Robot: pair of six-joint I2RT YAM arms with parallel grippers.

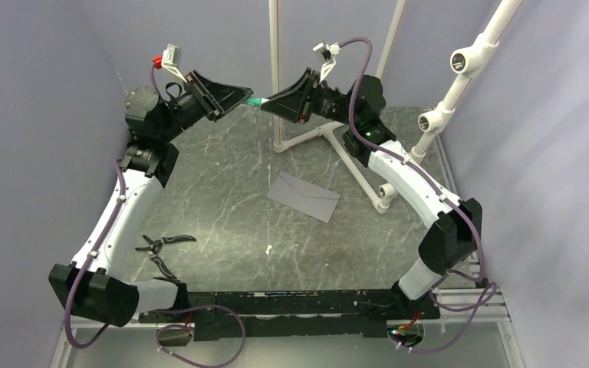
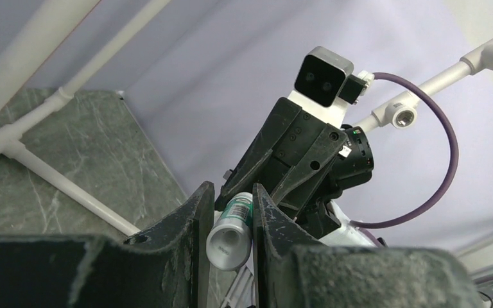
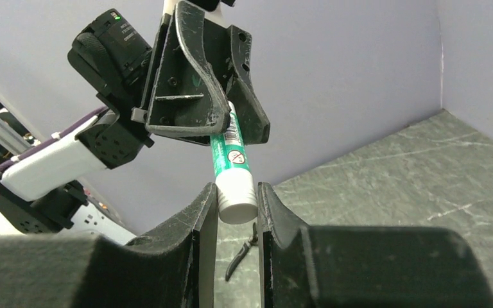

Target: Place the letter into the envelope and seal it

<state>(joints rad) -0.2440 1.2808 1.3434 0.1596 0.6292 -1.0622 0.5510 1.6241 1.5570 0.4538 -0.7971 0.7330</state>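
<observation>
The grey envelope (image 1: 303,196) lies flat on the dark marble table (image 1: 222,192), right of centre. The tan letter is not in view. Both grippers are raised at the back, facing each other, and hold one green-and-white glue stick (image 1: 255,101) between them. My left gripper (image 1: 241,98) is shut on the stick's hollow white base end (image 2: 230,239). My right gripper (image 1: 270,103) is shut on its white cap (image 3: 237,197). The green label shows between the two grippers in the right wrist view (image 3: 228,151).
Black pliers (image 1: 165,244) lie at the left front, also seen below the cap in the right wrist view (image 3: 241,256). A white pipe frame (image 1: 330,142) stands at the back centre and right. A small white scrap (image 1: 268,248) lies in front of the envelope.
</observation>
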